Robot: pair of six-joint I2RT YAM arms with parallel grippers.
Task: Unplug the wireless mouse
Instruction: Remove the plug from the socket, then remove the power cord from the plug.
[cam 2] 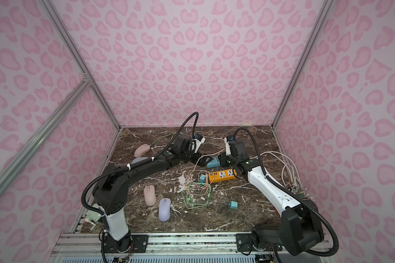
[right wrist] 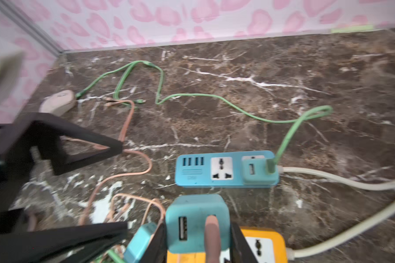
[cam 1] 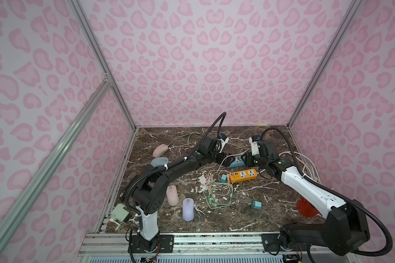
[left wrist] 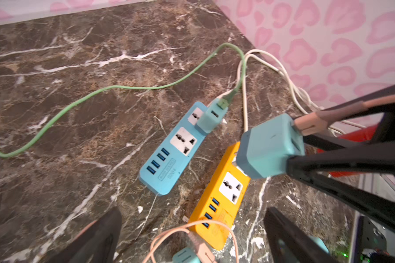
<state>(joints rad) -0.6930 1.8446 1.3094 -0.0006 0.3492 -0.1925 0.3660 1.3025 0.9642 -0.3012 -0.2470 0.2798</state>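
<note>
Clamping adapter [right wrist: 197, 224] over orange strip's [right wrist: 271, 241] end, right fingers [right wrist: 241, 248] face open marble [right wrist: 283, 91].

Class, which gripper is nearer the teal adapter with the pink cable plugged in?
Right. The right gripper is shut on the teal adapter; the left gripper stands open nearby, not touching it.

The left arm covers part of a grey-blue mouse [cam 1: 159, 161] at ten o'clock on the table [cam 1: 249, 216], and the right arm hides part of something red [cam 1: 304, 208] at four o'clock. In both top views the blue power strip [cam 1: 237, 162] shows only a corner between the two wrists. In the right wrist view the orange power strip [right wrist: 276, 239] runs off the edge, and a pale block [right wrist: 0, 72] is too blurred to identify.
</note>
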